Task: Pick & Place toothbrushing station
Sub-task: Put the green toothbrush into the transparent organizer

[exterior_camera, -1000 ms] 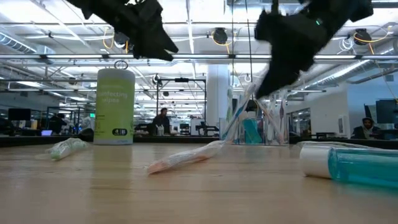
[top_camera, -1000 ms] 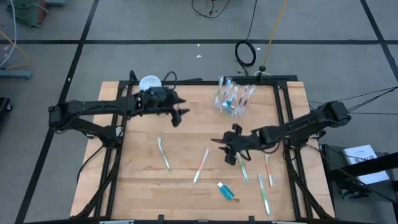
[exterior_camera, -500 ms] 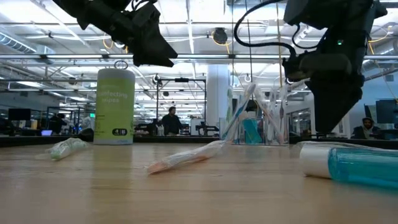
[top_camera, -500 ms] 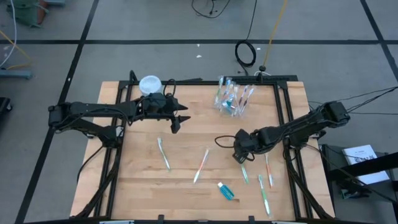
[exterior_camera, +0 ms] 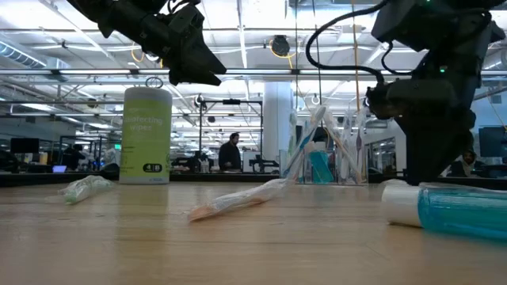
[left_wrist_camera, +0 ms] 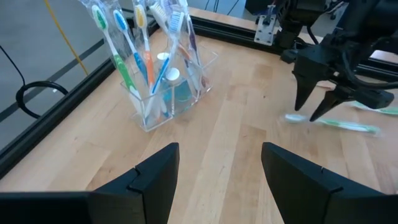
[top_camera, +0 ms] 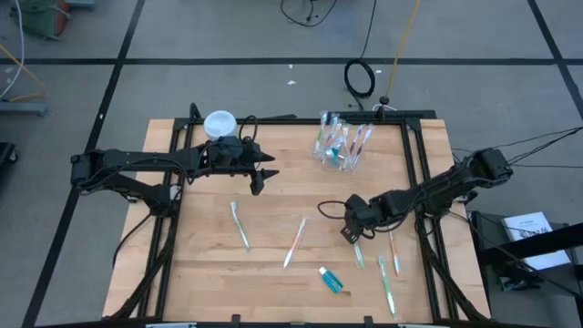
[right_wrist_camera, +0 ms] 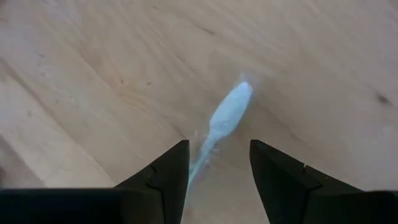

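A clear plastic cup [top_camera: 339, 146] stands upright at the table's far side with several toothbrushes upright in it; it also shows in the left wrist view [left_wrist_camera: 165, 68]. My right gripper [top_camera: 352, 237] points down, low over the table, open, its fingers on either side of the head end of a green toothbrush [right_wrist_camera: 229, 113] that lies flat on the wood [top_camera: 358, 253]. I cannot tell whether the fingers touch it. My left gripper [top_camera: 260, 179] is open and empty, raised above the table left of the cup. A blue toothpaste tube [top_camera: 333, 280] lies near the front edge.
Other toothbrushes lie flat on the table: a green one [top_camera: 239, 225], a pink one [top_camera: 294, 241], a reddish one [top_camera: 393, 248] and a green one [top_camera: 386, 284]. A light-green canister with a white lid [top_camera: 219, 122] stands at the far left [exterior_camera: 147, 134].
My right gripper has moved a little toward the table's near right, come down close to the table and turned to point straight down over the green toothbrush. The toothbrushes, tube and cup lie as before.
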Controlling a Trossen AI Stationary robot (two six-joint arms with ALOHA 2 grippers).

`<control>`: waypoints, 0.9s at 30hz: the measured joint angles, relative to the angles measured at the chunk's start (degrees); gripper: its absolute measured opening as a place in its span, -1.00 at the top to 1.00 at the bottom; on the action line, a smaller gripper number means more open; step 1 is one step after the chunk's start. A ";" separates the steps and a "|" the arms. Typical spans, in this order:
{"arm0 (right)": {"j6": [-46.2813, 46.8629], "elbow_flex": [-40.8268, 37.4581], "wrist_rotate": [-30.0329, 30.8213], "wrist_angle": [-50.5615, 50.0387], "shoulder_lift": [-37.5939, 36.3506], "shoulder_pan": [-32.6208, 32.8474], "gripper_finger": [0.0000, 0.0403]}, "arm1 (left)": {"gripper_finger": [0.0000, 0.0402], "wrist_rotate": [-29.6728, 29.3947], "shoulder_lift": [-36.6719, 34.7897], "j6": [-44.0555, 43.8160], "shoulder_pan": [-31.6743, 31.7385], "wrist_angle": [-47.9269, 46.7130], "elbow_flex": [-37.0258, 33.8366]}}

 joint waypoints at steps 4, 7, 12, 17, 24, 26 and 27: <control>-0.06 -2.94 -0.01 6.77 0.00 0.43 0.21 | -0.17 -0.07 0.00 0.00 0.00 0.00 0.00; -0.71 -4.42 -0.08 8.14 -0.10 0.47 0.25 | -0.17 -0.07 0.00 0.00 0.00 0.00 0.00; -1.94 -5.23 0.17 8.32 -0.20 0.45 0.49 | -0.17 -0.09 0.00 -0.02 0.00 0.31 0.00; -1.93 -5.52 -0.07 9.79 -1.21 -0.10 0.82 | -0.17 -0.11 0.02 -0.02 0.00 0.31 0.00; -10.00 -5.52 2.16 16.53 -8.14 -2.80 0.91 | -0.17 -0.15 0.02 1.20 0.00 0.31 0.00; -15.19 -5.47 4.39 20.28 -11.16 -4.19 0.92 | -0.17 -0.15 0.02 1.17 0.00 0.31 0.00; -18.38 -5.45 6.16 21.85 -12.67 -4.96 0.94 | -0.17 -0.16 0.02 1.24 0.00 0.36 0.00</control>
